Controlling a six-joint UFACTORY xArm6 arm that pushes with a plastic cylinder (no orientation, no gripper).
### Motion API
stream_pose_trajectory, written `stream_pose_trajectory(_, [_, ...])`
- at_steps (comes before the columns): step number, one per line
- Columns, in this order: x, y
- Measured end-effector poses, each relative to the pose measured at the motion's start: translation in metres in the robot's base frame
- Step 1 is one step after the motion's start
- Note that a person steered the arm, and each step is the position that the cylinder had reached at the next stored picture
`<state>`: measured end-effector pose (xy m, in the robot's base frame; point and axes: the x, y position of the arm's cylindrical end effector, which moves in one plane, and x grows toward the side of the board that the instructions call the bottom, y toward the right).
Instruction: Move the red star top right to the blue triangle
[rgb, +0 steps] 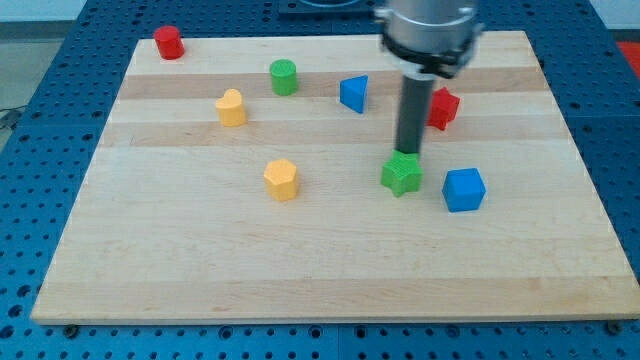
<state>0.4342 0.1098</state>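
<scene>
Blue pegboard framed the wooden board (330, 270). No pincer ended my rod; my tip (408, 153) touched the green star (401, 174). Behind the rod sat the red star (443, 108), right of the blue triangle (354, 94), apart.

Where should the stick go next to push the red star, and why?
Probably my tip should first back away from the green star, which it sits just above, and go round to the view's right of the red star. The red star lies right of the blue triangle at about its height, so it likely needs a push of about two star-widths, mostly leftward and a little up.
</scene>
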Motion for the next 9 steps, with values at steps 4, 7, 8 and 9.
stream_pose_trajectory(4, [-0.068,0.043])
stream_pose_trajectory(7, [-0.094,-0.007])
stream_pose_trajectory(8, [-0.094,-0.028])
stream_pose_trajectory(9, [-0.095,-0.040])
